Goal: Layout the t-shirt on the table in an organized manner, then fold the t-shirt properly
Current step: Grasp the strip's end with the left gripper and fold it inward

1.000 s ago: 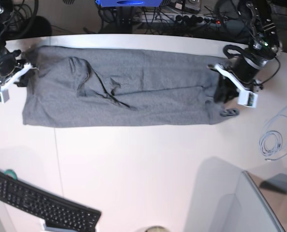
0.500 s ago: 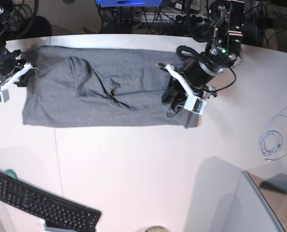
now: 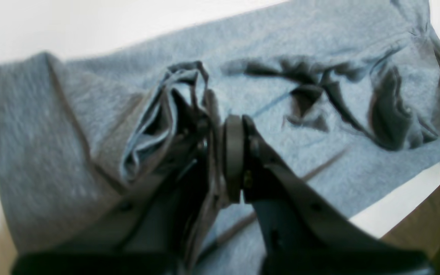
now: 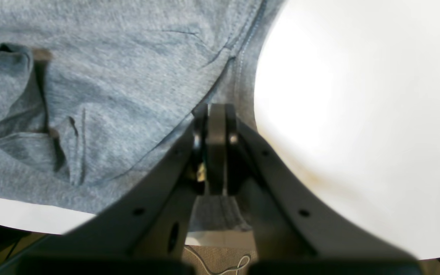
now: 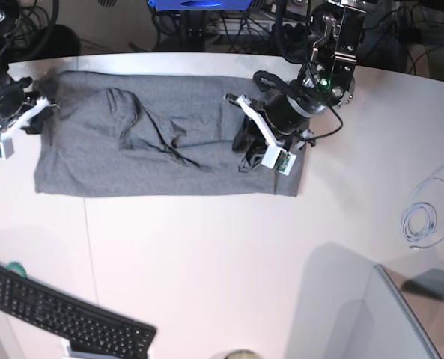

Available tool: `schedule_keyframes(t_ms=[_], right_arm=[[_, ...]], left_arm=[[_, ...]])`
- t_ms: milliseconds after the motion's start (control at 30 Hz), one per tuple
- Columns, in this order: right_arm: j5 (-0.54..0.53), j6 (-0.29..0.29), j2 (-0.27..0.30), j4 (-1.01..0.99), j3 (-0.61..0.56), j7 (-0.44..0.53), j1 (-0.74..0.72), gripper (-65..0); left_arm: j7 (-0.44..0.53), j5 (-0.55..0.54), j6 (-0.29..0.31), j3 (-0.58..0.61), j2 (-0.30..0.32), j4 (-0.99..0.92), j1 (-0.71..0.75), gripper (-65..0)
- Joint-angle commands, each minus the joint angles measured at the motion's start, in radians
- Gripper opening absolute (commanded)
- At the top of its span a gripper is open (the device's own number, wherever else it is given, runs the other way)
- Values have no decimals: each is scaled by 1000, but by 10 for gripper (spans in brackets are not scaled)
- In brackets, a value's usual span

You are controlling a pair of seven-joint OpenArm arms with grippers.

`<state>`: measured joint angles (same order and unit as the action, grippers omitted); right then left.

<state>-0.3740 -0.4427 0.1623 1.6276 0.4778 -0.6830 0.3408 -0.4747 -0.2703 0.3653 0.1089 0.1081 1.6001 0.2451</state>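
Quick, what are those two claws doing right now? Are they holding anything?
Left gripper: shut on a bunched end of the t-shirt.
Right gripper: shut, pinching the t-shirt's edge at the table rim.

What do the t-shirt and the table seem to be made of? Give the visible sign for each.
T-shirt: soft heathered knit, probably cotton jersey; it shows flecked grey, limp folds and a stitched hem. Table: smooth, hard white top, likely laminate; light glares off it.

Heather-grey knit t-shirt lies lengthwise on white tabletop. Left gripper pinches its folded-over end; right gripper at opposite edge.
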Motion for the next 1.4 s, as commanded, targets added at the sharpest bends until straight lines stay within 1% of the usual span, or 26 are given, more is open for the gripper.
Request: schedule_keyframes(t_ms=[0, 67, 200, 467, 667, 1200, 1300, 1367], right_arm=[[-10, -5, 13, 13, 6, 18, -9, -639], [-10, -5, 13, 13, 6, 18, -9, -639], [-10, -5, 13, 13, 6, 18, -9, -639], [-10, -5, 15, 13, 6, 18, -10, -638], [-9, -5, 15, 12, 6, 18, -21, -638], [-9, -5, 15, 12, 6, 18, -21, -638], [-9, -5, 15, 12, 6, 3, -21, -638], [-10, -5, 15, 12, 6, -14, -21, -638]], left_arm=[[24, -19, 5, 8, -2, 13, -8, -650], [23, -19, 5, 10, -6, 1, -23, -650], [17, -19, 5, 8, -38, -45, -42, -650], [17, -19, 5, 10, -69, -50, -43, -650], [17, -19, 5, 38, -67, -53, -43, -650], [17, -19, 5, 36, -66, -54, -45, -650], [17, -19, 5, 38, -66, -53, -43, -650], [17, -19, 5, 38, -66, -51, -42, -564]])
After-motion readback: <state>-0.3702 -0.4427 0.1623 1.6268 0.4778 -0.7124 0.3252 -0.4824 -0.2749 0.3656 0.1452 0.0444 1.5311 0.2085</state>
